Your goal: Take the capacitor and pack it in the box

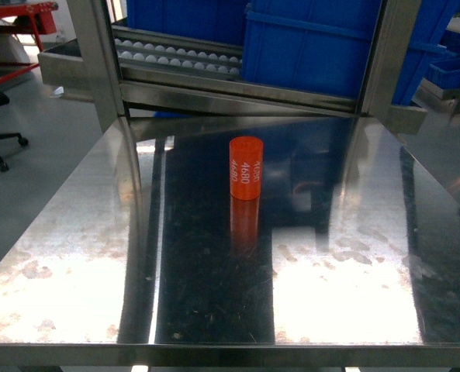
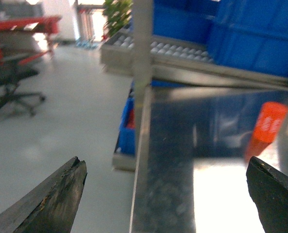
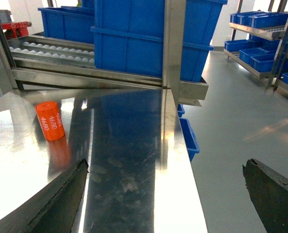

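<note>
You have the orange capacitor (image 1: pixel 245 168) standing upright mid-table toward the far edge, both the left gripper (image 2: pixel 170 194) and right gripper (image 3: pixel 168 194) spread wide and empty; judge it light, rigid, smooth-sided, so grip across its cylindrical flanks at mid-height.

The left pincer (image 2: pixel 165 194) has its jaws spread wide, holding nothing. The right pincer (image 3: pixel 165 194) is likewise agape and unloaded.
</note>
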Motion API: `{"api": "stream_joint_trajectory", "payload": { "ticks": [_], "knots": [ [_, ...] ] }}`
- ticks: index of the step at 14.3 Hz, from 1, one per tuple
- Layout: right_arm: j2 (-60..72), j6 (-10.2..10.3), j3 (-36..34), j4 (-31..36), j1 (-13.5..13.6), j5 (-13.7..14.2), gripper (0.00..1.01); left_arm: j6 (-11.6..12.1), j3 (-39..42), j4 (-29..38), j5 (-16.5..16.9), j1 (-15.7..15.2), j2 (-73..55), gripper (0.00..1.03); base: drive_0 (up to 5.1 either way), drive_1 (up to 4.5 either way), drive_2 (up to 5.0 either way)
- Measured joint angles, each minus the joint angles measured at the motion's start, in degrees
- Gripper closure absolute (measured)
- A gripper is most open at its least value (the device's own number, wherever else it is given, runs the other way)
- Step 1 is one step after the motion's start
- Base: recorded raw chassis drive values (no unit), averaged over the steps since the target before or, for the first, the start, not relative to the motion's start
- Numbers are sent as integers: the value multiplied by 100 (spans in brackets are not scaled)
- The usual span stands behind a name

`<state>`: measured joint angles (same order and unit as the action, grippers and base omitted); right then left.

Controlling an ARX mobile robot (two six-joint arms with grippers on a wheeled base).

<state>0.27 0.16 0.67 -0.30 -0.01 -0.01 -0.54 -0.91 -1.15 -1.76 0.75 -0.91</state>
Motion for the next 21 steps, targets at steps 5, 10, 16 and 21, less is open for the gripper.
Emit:
{"api": "stream_joint_trajectory", "payload": {
  "ticks": [5, 10, 16, 21],
  "knots": [
    [0, -2, 0, 0, 0, 0, 3, -575, -1132, 5025, -946, 859, -5890, 5, 0, 0, 0],
    [0, -2, 0, 0, 0, 0, 3, -509, -4529, 5222, -116, 1786, -10041, 5, 0, 0, 0],
    [0, 0, 0, 0, 0, 0, 3, -350, -6207, 5077, 240, 2236, -11844, 5, 0, 0, 0],
    [0, 0, 0, 0, 0, 0, 3, -190, -6675, 5071, 391, 2304, -12747, 5, 0, 0, 0]
  ]
}}
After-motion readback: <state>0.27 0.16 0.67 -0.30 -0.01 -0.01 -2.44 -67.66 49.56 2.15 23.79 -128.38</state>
